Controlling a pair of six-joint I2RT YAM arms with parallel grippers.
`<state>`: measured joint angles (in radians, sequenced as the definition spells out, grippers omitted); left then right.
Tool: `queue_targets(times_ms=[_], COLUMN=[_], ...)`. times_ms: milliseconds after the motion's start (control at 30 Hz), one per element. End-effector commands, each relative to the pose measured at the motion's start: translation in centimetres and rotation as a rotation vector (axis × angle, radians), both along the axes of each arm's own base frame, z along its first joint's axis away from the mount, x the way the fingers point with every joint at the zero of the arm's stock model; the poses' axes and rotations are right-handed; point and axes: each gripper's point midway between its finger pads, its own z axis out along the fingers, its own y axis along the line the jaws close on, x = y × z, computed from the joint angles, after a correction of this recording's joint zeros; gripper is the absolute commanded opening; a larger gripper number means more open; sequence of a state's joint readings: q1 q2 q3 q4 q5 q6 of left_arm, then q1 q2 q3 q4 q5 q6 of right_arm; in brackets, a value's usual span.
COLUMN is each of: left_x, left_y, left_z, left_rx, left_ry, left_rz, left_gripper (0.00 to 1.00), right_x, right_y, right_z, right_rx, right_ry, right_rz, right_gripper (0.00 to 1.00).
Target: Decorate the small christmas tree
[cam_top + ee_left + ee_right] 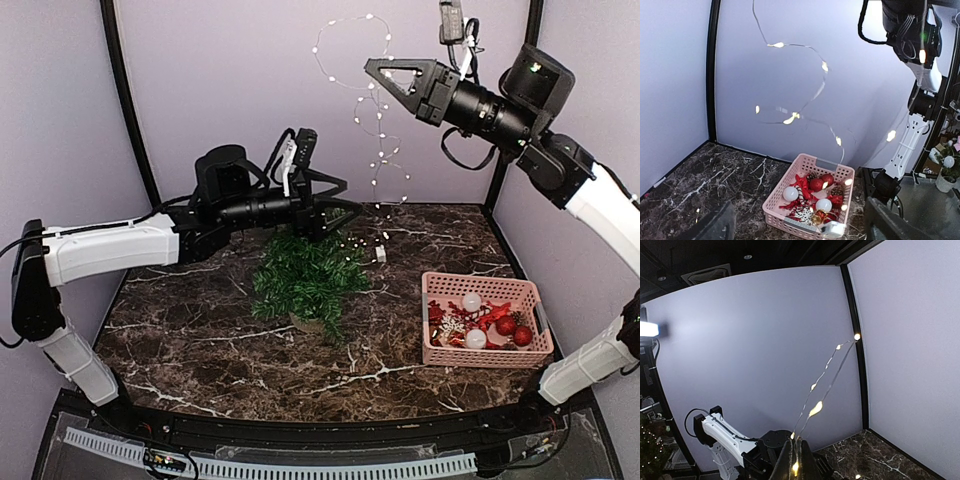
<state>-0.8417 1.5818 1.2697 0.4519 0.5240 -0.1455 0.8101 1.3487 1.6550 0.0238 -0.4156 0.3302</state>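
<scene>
Draping light string (375, 130) on small christmas tree (308, 275), mid-table
Right gripper (371, 67) pinching string up high; left gripper (345, 198) jaws wide by treetop, probably empty; lower slowly, feed slack round branches

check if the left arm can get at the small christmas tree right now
Probably yes. The left end effector hovers open right by the small christmas tree, nothing between them. The light string, held up by the right end effector, dangles close beside it and might snag.
</scene>
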Motion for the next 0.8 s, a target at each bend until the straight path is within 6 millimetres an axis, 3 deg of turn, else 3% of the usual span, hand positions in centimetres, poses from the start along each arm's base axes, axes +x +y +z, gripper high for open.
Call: queue_targets(times_ms=[0,100,300,500,567,667,767], left_x=[-0.7,-2.0,-4.6,-5.5,-5.2,-5.0,-4.7], left_y=[-0.9,-1.5,-1.9,-1.5,-1.7,-2.1,-2.1], left_z=[2.8,2.5,2.1,2.1,2.1,2.3,2.3], left_rx=[-0.072,-0.075,-0.066,-0.085,-0.082,-0.085,-0.084], left_ry=[-0.037,-0.04,-0.076,-0.092,-0.089,-0.09,-0.093], left_rz=[-0.078,-0.167,-0.275,-0.301,-0.297,-0.298,-0.282], left_gripper=[0.85,0.7,0.68,0.67,0.61,0.35,0.18], right_x=[-1.0,-1.0,-0.5,-0.4,-0.5,-0.5,-0.3], right_y=[0.2,0.1,0.0,0.3,0.4,0.2,-0.1], right_z=[0.5,0.4,0.2,-0.1,-0.1,0.0,-0.1], right_rx=[0.025,0.021,0.016,0.013,0.013,0.013,0.01], right_ry=[-0.032,-0.031,-0.026,-0.024,-0.025,-0.025,-0.024], right_rz=[0.036,0.029,0.003,0.007,0.014,0.011,-0.012], right_gripper=[0.0,0.0,0.0,0.0,0.0,0.0,0.0])
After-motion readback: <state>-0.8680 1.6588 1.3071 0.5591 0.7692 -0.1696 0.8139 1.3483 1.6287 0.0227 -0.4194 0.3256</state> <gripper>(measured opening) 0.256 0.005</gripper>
